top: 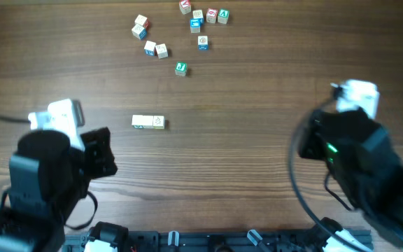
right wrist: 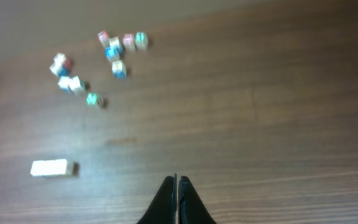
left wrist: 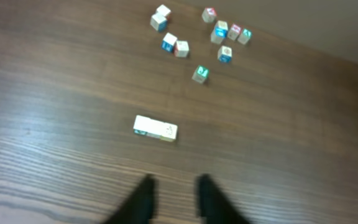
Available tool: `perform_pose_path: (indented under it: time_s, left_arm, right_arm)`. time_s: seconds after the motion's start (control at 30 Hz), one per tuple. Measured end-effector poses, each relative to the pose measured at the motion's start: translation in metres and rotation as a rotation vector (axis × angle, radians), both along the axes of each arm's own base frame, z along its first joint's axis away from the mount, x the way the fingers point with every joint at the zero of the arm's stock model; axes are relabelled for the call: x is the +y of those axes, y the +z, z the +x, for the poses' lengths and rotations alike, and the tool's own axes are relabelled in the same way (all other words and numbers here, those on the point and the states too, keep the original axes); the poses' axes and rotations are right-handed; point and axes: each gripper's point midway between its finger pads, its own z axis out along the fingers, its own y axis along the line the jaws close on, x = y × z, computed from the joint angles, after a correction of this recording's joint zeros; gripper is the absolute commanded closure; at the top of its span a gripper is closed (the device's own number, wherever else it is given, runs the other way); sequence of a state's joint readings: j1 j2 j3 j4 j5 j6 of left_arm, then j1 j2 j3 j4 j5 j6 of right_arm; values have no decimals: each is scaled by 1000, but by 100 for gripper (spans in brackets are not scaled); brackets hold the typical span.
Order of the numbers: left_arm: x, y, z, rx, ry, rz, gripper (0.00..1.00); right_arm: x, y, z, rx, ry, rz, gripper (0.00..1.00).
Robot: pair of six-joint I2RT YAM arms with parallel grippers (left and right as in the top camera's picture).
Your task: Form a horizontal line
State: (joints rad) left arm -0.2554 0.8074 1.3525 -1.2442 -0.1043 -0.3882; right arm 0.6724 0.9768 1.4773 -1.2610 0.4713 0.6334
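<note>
The horizontal line (top: 148,122) is a short row of pale wooden cubes touching edge to edge, lying left of the table's centre; it also shows as the horizontal line (left wrist: 155,128) in the left wrist view and the horizontal line (right wrist: 51,167) in the right wrist view. My left gripper (left wrist: 174,182) hovers a little in front of the row with its fingers apart and nothing between them. My right gripper (right wrist: 176,179) is far to the right of the row, shut and empty.
Several loose letter cubes (top: 180,28) with blue, red and green faces lie scattered at the back of the wooden table (top: 257,105). The left arm (top: 47,161) fills the front left corner and the right arm (top: 355,147) the front right.
</note>
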Motion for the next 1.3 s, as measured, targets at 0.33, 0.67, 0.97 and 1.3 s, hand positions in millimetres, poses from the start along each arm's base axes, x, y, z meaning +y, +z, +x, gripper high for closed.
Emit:
perform_pose_path:
  time_s: [0.33,0.67,0.97,1.3]
  left_arm:
    - [6,-45,-7,68,37,12,0]
    - [7,-49,-7,88,39,19,0]
    - [7,-49,-7,88,39,19,0]
    - [7,-49,-7,88,39,19,0]
  right_arm:
    - [-29,17,-12,-86,-69,-30,0]
    - [-24,9,-6,-53,-66,-57,0]
    - [-16,-1,4,-13,-64,-91,0]
    - [-64,23,-14,-114,-216,0,0]
